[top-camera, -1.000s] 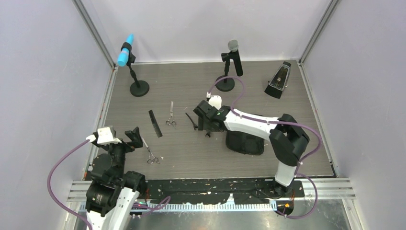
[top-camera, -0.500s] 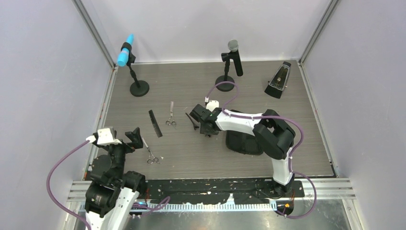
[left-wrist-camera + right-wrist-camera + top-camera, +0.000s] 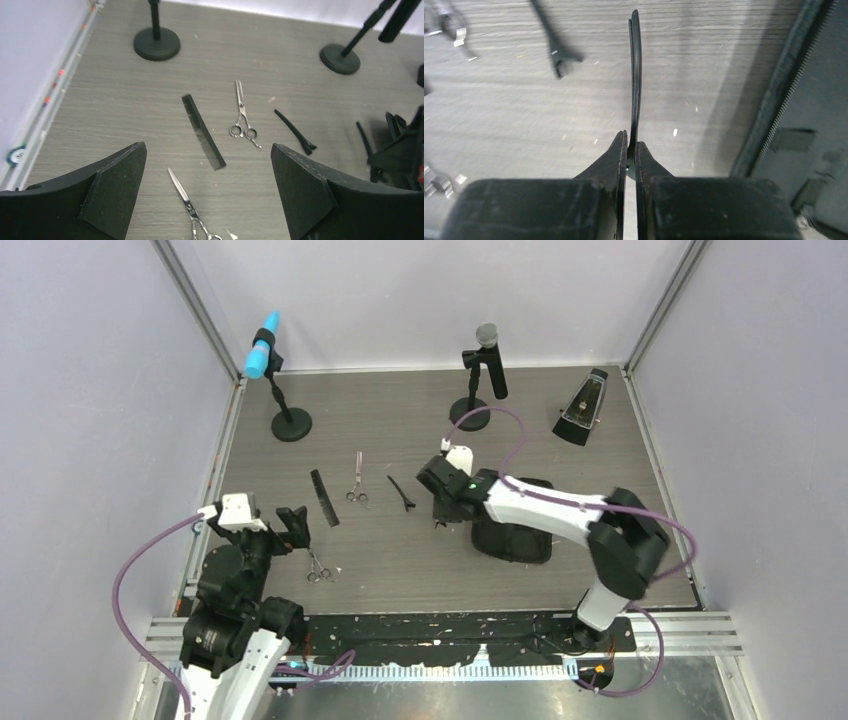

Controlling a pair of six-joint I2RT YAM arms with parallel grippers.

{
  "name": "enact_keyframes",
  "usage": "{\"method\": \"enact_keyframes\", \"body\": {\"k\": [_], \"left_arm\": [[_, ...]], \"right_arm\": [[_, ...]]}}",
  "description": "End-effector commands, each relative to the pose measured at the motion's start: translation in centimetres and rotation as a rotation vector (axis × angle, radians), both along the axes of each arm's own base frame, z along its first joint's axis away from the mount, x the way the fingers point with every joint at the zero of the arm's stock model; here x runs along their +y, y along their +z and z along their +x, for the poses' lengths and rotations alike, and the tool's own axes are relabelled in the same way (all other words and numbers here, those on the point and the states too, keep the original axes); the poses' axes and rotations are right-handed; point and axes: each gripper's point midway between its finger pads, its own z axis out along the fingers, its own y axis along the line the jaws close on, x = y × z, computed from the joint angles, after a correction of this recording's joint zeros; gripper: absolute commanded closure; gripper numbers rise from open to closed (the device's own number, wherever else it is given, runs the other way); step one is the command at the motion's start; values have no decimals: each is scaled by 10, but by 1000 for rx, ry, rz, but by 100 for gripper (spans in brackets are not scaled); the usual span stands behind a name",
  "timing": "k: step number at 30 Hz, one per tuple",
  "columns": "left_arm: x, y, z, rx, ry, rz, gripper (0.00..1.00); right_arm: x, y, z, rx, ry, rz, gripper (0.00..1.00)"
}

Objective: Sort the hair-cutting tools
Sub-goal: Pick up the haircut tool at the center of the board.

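My right gripper [image 3: 631, 146] is shut on a thin black hair clip [image 3: 636, 75], which sticks out forward from its pads just above the table. In the top view this gripper [image 3: 441, 508] is beside the black zip case [image 3: 512, 532]. A second hair clip [image 3: 401, 492] lies to its left, then scissors [image 3: 356, 480] and a flat black comb [image 3: 323, 497]. My left gripper [image 3: 207, 150] stands wide open over the table, holding nothing. Another pair of scissors [image 3: 192, 212] lies on the table well below its fingers [image 3: 115, 190].
A blue-headed microphone [image 3: 262, 345] on a round base [image 3: 291, 425] stands at the back left. A grey-headed microphone [image 3: 487, 360] stands at the back centre and a metronome [image 3: 582, 405] at the back right. White walls enclose the table.
My right gripper has shut on one hair clip. The left gripper has moved slightly right, towards the near scissors, still open.
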Motion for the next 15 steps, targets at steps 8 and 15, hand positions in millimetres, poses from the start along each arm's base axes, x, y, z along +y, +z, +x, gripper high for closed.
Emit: {"method": "enact_keyframes", "body": {"k": [8,15], "left_arm": [[-95,1,11,258,-381,-275,0],[-165,-4,21,359,-582,-390,0]], "right_arm": [[-41,79,-54,-78,146,287,95],[-76,66,-76,-53,123,490,95]]}}
